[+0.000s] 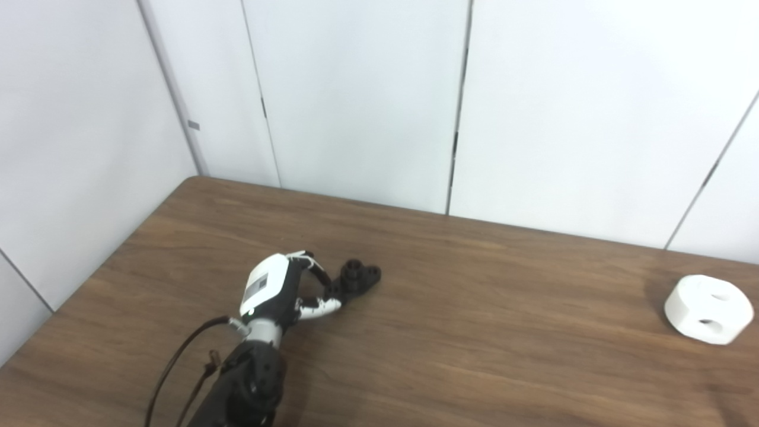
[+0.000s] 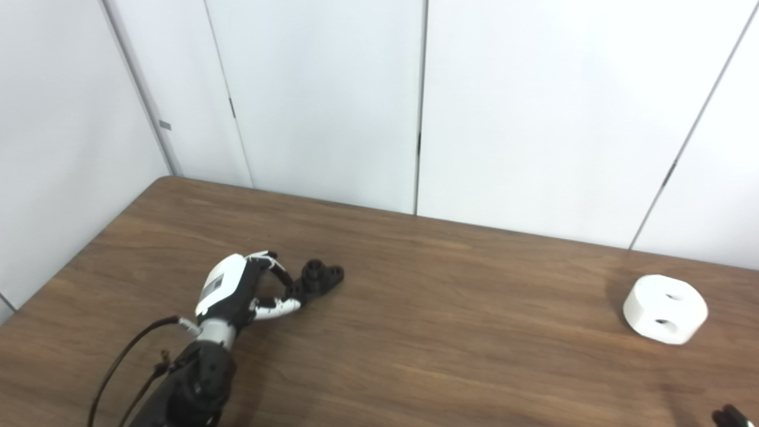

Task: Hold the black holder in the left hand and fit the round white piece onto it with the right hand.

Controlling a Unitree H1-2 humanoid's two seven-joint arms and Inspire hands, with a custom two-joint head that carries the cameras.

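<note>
The black holder (image 1: 357, 277) is held just above the brown table (image 1: 474, 332) left of the middle; it also shows in the right eye view (image 2: 319, 277). My left hand (image 1: 278, 287) reaches in from the bottom left, and its fingers and thumb pinch the holder's near end while the holder is carried just above the table. The round white piece (image 1: 708, 308), with one hole in its top and one in its near side, sits alone at the far right of the table. Only a dark tip of my right hand (image 2: 728, 416) shows, at the bottom right corner of the right eye view, well short of the white piece.
White wall panels (image 1: 356, 101) stand right behind the table's far edge and along its left side. A black cable (image 1: 178, 362) hangs beside my left forearm.
</note>
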